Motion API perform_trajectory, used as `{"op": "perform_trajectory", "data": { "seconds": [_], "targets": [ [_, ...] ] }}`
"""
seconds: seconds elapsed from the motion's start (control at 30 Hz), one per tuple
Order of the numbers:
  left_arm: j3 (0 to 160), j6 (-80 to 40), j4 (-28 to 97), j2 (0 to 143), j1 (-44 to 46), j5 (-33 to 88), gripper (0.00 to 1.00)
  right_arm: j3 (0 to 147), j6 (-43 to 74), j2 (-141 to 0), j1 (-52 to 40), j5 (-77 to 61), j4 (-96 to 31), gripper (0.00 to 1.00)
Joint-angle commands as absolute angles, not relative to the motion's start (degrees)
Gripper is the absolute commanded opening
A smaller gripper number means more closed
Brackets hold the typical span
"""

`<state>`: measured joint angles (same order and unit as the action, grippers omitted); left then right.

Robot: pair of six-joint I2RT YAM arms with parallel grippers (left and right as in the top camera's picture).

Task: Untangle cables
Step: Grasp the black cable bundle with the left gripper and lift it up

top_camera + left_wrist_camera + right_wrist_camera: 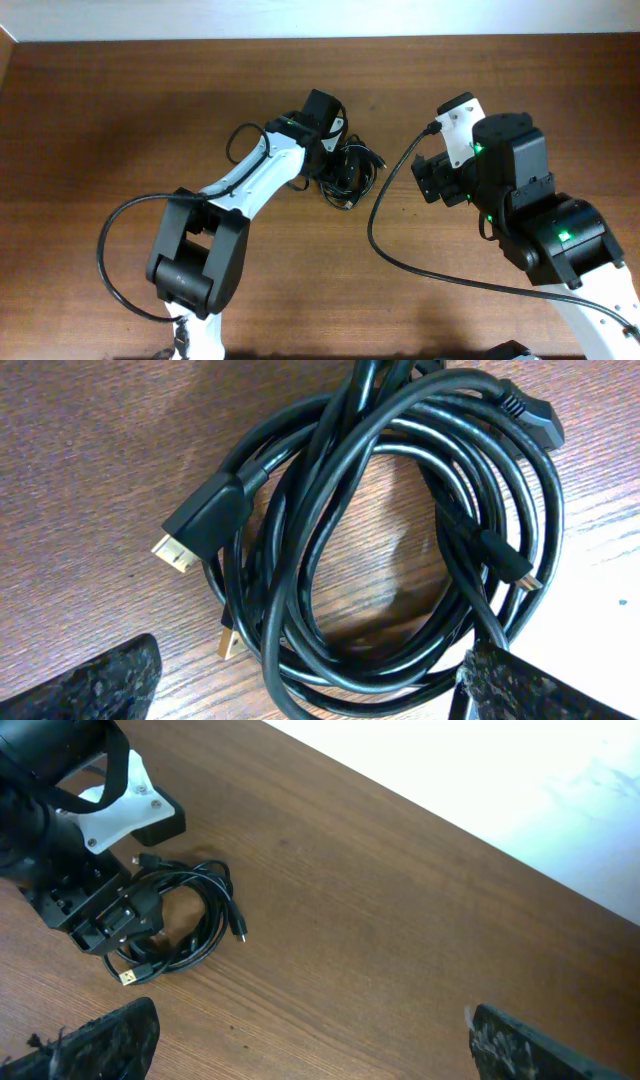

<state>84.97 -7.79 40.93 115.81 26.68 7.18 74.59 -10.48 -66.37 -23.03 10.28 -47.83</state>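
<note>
Cables: a coiled bundle mid-table, partly hidden overhead by the left gripper, its fingers apart just above it. Open wooden table lay around, far edge well behind. Right gripper was well apart, jaws wide. Strand crossings were indistinct.

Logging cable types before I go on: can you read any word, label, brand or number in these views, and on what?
No text can be read in any view.
Bundle of thin black cables: no print visible on the cords.
Black plug with gold tip: no legible marking.
White left robot arm: no lettering visible.
</note>
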Motion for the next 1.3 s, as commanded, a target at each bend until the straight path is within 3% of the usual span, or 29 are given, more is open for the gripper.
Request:
{"op": "perform_trajectory", "data": {
  "seconds": [0.0,0.1,0.13,0.17,0.2,0.23,0.27,0.5,1.07,1.17,1.23,1.27],
  "targets": [
    [85.54,-8.14,40.77,117.62,27.35,8.19,0.99,75.35,-9.8,-65.52,-23.24,10.98,-47.97,0.98],
    [85.54,-8.12,40.45,119.66,27.38,8.14,0.99,75.35,-9.8,-65.52,-23.24,10.98,-48.23,0.98],
    [85.56,-8.12,40.27,120.09,27.38,8.16,0.92,75.35,-9.8,-65.52,-23.24,10.98,-48.25,0.98],
    [85.54,-8.12,40.1,120.4,27.38,8.16,0.47,75.35,-9.8,-65.52,-23.24,10.98,-48.25,0.99],
    [85.56,-8.12,39.94,120.44,27.33,8.14,0.36,75.35,-9.8,-65.52,-23.24,10.98,-48.25,0.99],
    [85.6,-8.14,39.94,120.44,27.31,8.14,0.08,75.35,-9.8,-65.49,-23.24,10.98,-48.25,0.98],
    [85.91,-8.14,40.14,120.42,27.33,8.16,0.0,75.35,-9.8,-65.52,-23.24,10.98,-48.25,0.98],
    [94.32,-8.08,48.51,120.42,27.33,6.55,0.0,75.35,-9.82,-65.52,-23.24,11.0,-48.23,0.98],
    [154.56,-7.66,91.61,120.2,28.36,1.15,0.0,75.33,-9.82,-68.77,-23.22,11.0,-47.97,0.99],
    [159.35,-7.66,92.44,120.49,28.64,-10.37,0.0,75.33,-9.85,-69.63,-23.22,11.0,-47.94,0.98],
    [159.13,-6.35,96.75,121.1,27.81,6.92,0.0,75.33,-9.85,-69.71,-23.24,11.0,-48.03,0.99],
    [158.65,-5.34,96.68,120.53,29.06,8.03,0.0,75.33,-9.85,-69.69,-23.24,11.03,-48.01,0.98]
  ]
}}
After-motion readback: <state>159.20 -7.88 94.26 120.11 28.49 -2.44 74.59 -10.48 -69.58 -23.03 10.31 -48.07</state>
